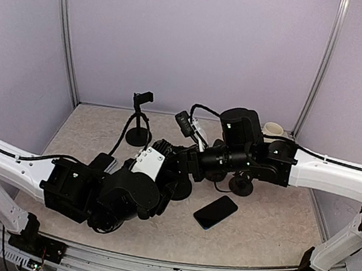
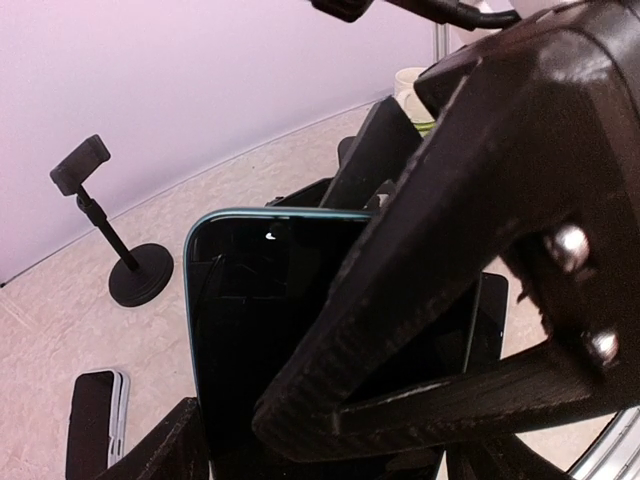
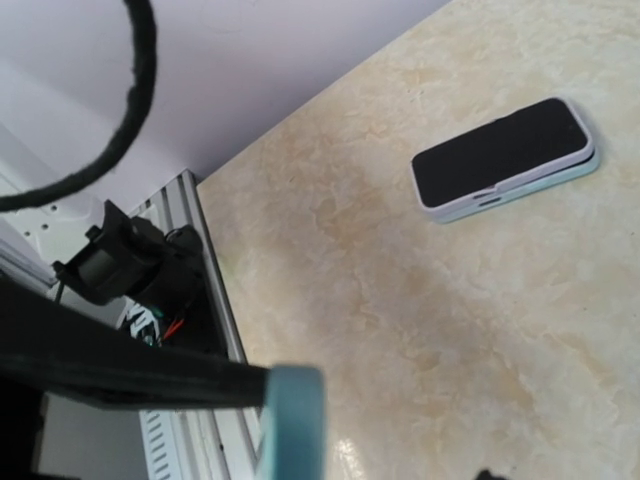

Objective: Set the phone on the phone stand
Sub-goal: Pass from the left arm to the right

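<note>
Closest to the left wrist lens is a black finger [image 2: 430,270] of the right end effector [image 1: 187,160], slanting across the face of the phone [image 2: 270,330]. That phone, teal-edged and screen toward the lens, stands off the table [image 1: 275,236] with its long axis upright, its lower end sunk between the fingers of the left end effector [image 2: 330,450], which appears to grip it by the sides. The right wrist view shows one finger of the right end effector meeting the teal edge, but whether that pair has clamped cannot be told.

The phone stand [image 1: 141,120], a thin upright pole on a round base with a small clamp head on top, lies ahead and to the left of the held phone, near the back wall. The left arm looks slightly the nearer one.

A second phone [image 1: 215,212] lies flat, screen up, on the near side of the table, well apart from the stand.

A white cup [image 1: 273,129] sits in the back right corner; its contents are not visible.
</note>
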### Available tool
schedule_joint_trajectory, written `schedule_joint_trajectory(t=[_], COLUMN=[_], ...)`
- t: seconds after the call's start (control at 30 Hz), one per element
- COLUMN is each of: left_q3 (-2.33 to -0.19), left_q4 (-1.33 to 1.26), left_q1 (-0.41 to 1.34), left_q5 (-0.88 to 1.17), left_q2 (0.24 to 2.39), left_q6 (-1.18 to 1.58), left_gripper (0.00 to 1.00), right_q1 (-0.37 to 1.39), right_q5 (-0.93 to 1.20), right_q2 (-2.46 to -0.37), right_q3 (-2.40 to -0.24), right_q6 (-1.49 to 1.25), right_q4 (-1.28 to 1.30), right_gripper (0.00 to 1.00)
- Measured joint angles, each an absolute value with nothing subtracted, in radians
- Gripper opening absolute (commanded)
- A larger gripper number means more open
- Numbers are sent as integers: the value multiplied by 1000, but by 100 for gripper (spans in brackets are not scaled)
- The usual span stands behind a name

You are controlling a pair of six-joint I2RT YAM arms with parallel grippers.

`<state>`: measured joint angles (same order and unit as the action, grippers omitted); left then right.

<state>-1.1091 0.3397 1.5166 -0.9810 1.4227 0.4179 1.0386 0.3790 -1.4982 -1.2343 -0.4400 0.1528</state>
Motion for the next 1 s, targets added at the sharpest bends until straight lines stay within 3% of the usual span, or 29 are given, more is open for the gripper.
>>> schedule_joint_trajectory(t=[0.53, 1.0], left_q3=[-1121, -1121], left_q4=[339, 339], left_q1=[1529, 1532], left_q5=[-995, -999], left_q2=[1440, 1460], left_q6=[418, 422], left_gripper=[51, 52], right_q1=[1045, 1052], right_q5=[397, 427], right_q2=[-1538, -1543], right_q3=[-1245, -1250], right_q6=[-474, -492], right_q4=[140, 122], right_gripper=[43, 5])
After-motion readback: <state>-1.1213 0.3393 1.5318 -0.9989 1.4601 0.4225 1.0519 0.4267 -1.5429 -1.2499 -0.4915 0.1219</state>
